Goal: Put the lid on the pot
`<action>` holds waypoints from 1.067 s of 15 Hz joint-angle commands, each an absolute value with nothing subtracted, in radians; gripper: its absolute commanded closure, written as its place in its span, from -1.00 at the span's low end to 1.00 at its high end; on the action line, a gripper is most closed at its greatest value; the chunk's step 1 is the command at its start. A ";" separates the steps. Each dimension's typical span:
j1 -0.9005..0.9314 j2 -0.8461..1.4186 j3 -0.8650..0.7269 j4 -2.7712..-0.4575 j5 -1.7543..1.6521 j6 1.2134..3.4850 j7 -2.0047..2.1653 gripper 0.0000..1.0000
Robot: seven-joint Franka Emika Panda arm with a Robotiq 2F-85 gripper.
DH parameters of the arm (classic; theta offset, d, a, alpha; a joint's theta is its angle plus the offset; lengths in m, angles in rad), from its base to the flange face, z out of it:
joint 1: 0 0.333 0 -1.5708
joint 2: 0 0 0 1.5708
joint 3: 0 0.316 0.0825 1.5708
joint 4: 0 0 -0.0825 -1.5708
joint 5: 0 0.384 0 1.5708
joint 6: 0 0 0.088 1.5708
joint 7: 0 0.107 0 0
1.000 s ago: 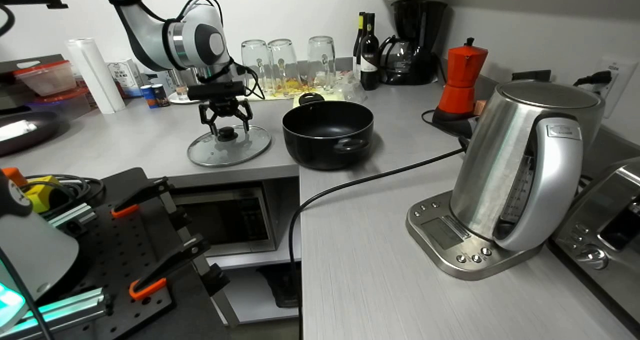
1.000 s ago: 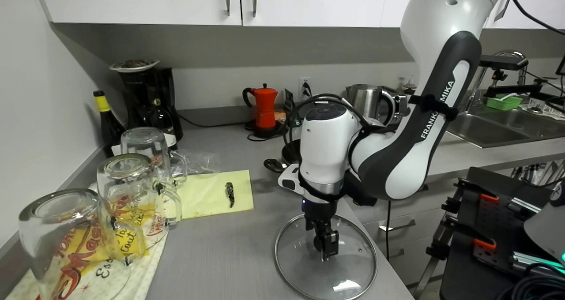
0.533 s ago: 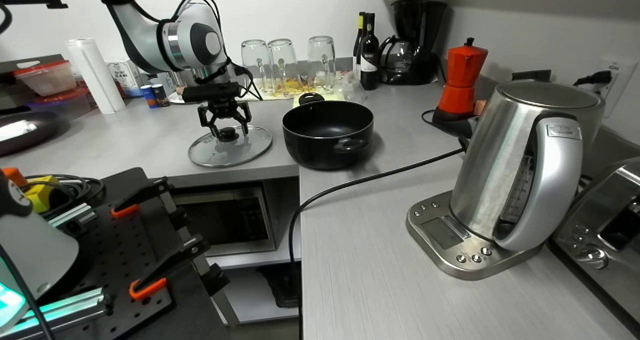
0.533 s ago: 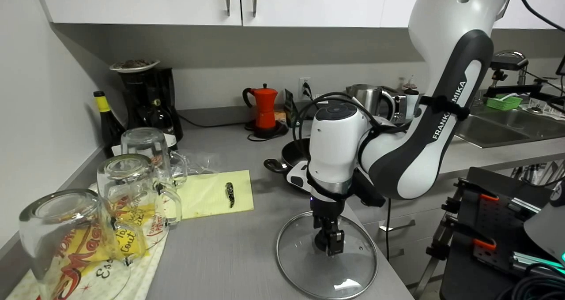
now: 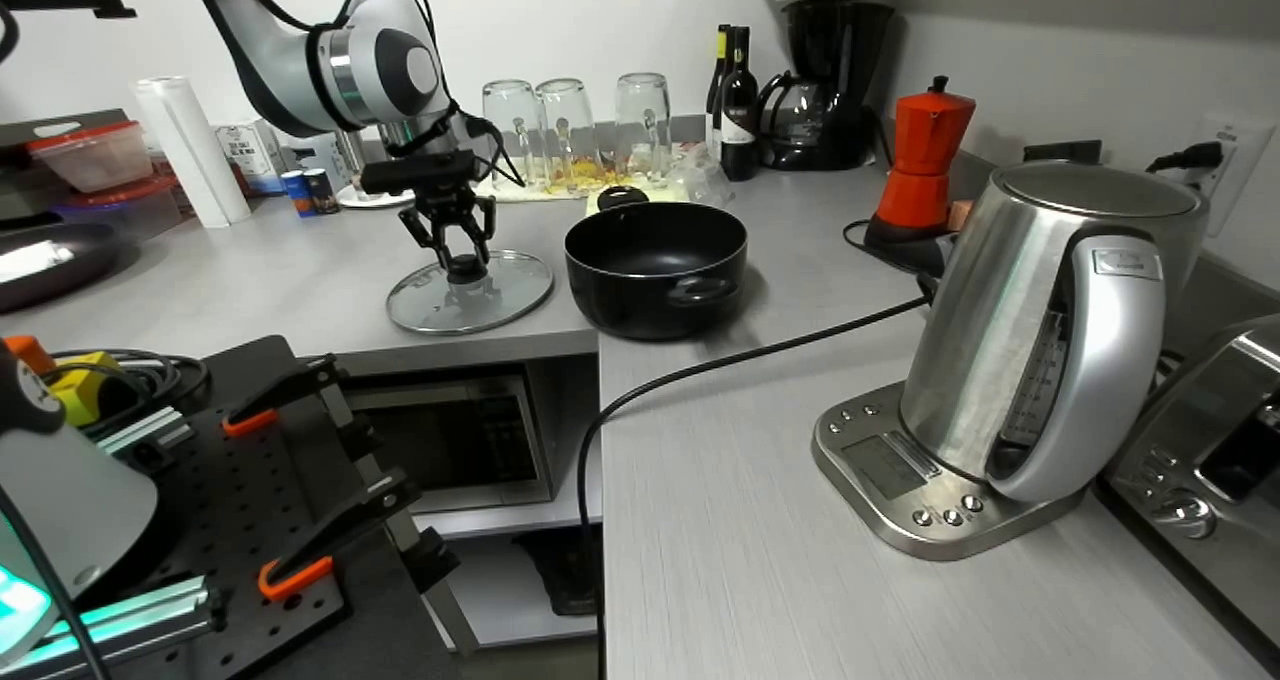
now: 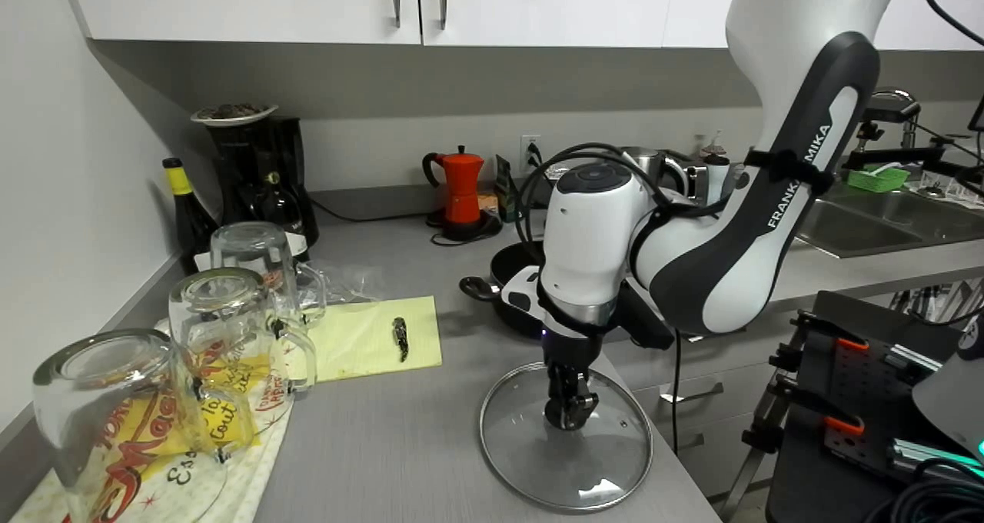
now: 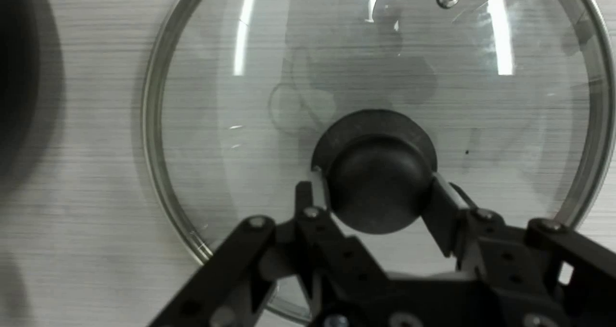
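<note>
- One pot (image 5: 655, 270): low, round, black, standing on the counter (image 5: 720, 520).
- One lid (image 6: 565, 461): round clear glass, thin metal rim, just beside the pot, apart from it; whether raised, I cannot tell.
- Three glass mugs (image 5: 642, 130), upside down.
- One gripper (image 5: 466, 259), narrowed, holding the lid's black knob (image 7: 378, 182).

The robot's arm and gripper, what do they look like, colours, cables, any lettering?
The arm is white with rounded segments, dark panels and a silver band. Its lettering, partly covered by a black strap, shows FRANK and MIKA. Black cables run outside it. The gripper is mostly black, with jointed linkages and visible screw heads.
</note>
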State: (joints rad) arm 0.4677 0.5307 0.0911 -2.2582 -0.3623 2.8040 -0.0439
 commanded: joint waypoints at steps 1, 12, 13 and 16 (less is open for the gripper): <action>0.493 0.505 0.059 -2.288 -0.407 2.825 0.011 0.50; 0.540 0.372 0.058 -2.295 -0.478 2.744 0.066 0.50; 0.539 0.351 0.065 -2.296 -0.481 2.730 0.066 0.50; 0.511 0.290 0.095 -2.298 -0.472 2.694 0.051 0.50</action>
State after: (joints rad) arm 0.5316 0.3894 0.0724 -2.2668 -0.4461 2.7393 0.0326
